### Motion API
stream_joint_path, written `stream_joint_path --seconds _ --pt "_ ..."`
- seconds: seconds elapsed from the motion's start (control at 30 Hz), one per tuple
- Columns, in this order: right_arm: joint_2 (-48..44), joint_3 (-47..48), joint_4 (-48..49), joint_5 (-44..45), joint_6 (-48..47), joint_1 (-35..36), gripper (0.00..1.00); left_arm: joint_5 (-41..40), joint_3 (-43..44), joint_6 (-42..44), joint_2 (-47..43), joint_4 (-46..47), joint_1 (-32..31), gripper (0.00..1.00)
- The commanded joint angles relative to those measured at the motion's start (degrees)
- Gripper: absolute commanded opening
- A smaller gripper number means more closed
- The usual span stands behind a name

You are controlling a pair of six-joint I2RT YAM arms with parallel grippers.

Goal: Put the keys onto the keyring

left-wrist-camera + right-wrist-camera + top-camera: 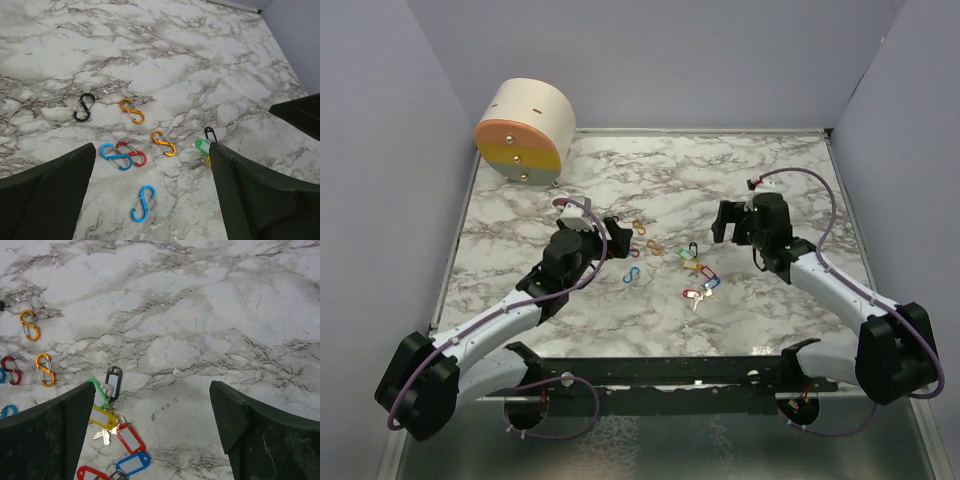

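Marble tabletop (720, 170) bears the keys (120, 432), green tag (100, 391) half hidden behind the spread right gripper (152, 390), lowest tags cut off; left gripper (152, 146) equally spread.

The right gripper (152, 390) is holding its fingers (45, 435) wide apart above the marble table (200, 315), gripping nothing. The keys (117, 435), tagged black, green, yellow, red and blue, are lying bunched together beside one finger. Two orange clips (45, 370) and a red clip (11, 370) are lying nearby.
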Motion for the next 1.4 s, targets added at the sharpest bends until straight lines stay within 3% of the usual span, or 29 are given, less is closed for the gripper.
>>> stream_joint_path --seconds 0.0,0.2,0.37,0.67,0.83,1.03,1.17,1.37 --pt "-1.2 0.3 -0.6 11.1 -2.2 2.3 1.0 0.9 0.4 4.4 1.9 2.5 -1.0 0.99" --pt "-5.9 -5.1 6.4 5.2 -0.2 2.3 1.0 6.8 -0.7 5.3 -0.9 2.5 -1.0 0.99" --pt "-8.5 -3.3 -1.7 8.6 1.5 2.3 1.0 3.8 -1.5 4.4 -4.4 0.5 -1.0 0.99" --pt "-27.3 -10.8 -3.5 6.7 1.7 2.3 1.0 -2.3 -4.0 2.3 -10.4 -5.6 -1.0 0.99" --pt "-28.1 -8.9 -8.8 3.7 1.9 2.3 1.0 -6.5 -4.7 0.0 -18.7 -15.2 -1.0 0.97" --pt "-25.8 -8.9 -8.3 -1.0 1.6 2.3 0.99 -10.2 -6.8 -1.4 -30.1 -22.3 -1.0 0.93" --pt "-23.1 -9.2 -5.5 -5.0 1.8 2.3 0.97 -8.7 -6.7 -0.1 -28.1 -21.8 -1.0 0.93" --pt "-21.2 -8.8 -5.7 -6.3 1.5 2.3 0.95 -4.3 -5.2 1.2 -16.2 -19.8 -1.1 0.93"
